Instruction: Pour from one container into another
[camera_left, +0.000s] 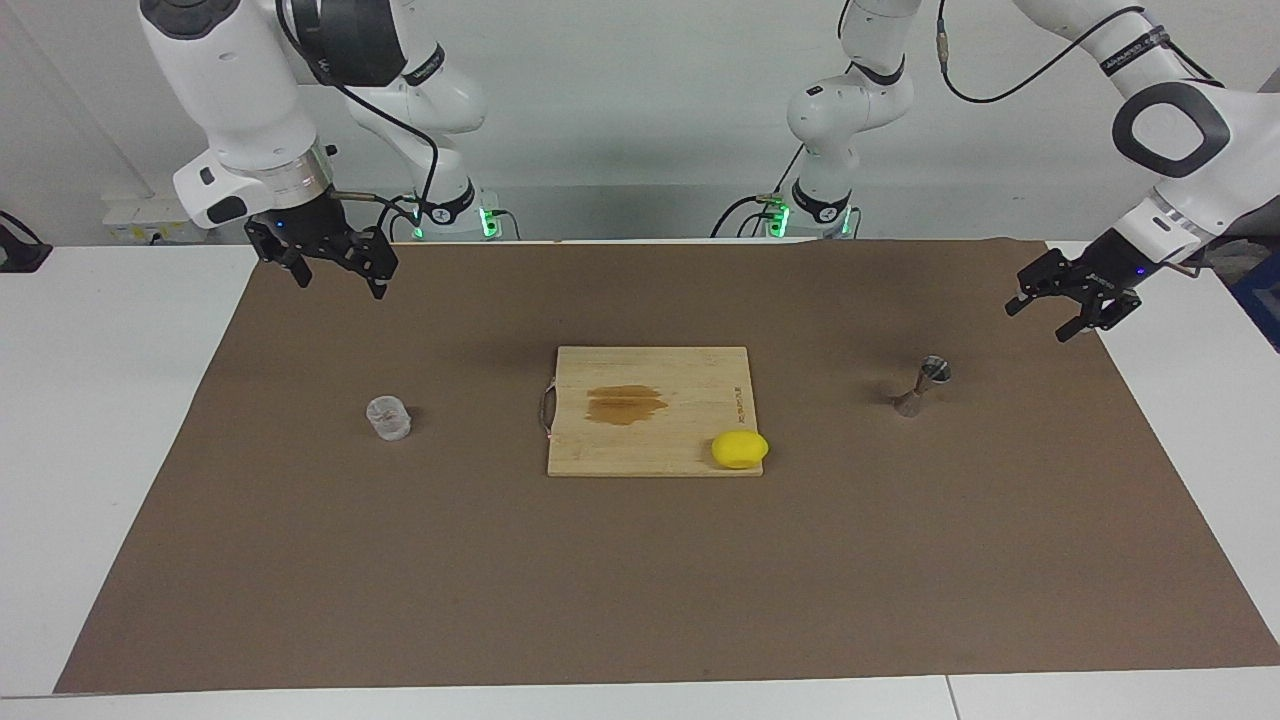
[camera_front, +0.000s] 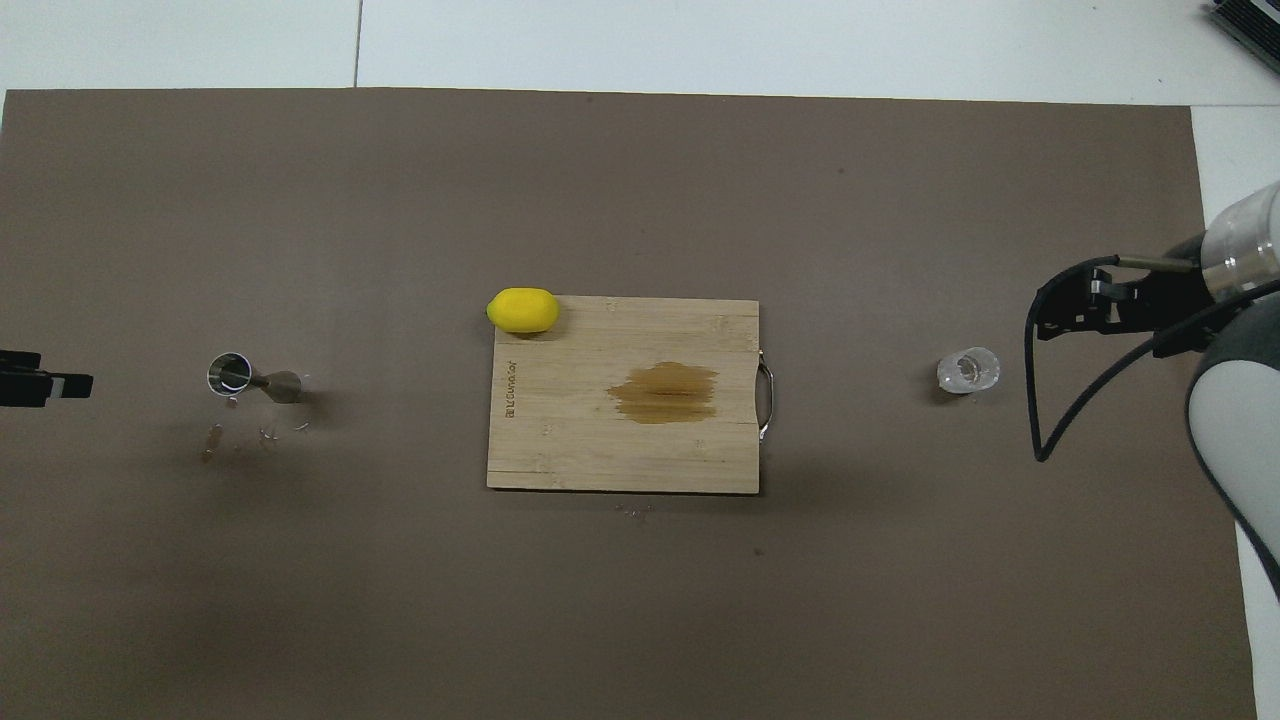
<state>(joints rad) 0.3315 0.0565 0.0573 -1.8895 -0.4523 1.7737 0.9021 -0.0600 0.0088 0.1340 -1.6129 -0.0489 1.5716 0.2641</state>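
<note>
A wooden cutting board (camera_left: 650, 410) lies mid-tabletop on a brown mat (camera_left: 640, 580), with a lemon (camera_left: 740, 449) on the board's corner away from the robots. The clear glass cup (camera_left: 388, 418) stands upright well apart from the board toward the right arm's end; the metal jigger (camera_left: 923, 385) stands toward the left arm's end. The right pincer (camera_left: 335, 268) hangs released over the mat, holding nothing. The left pincer (camera_left: 1068, 305), also released and empty, hangs over the mat's edge past the jigger.
</note>
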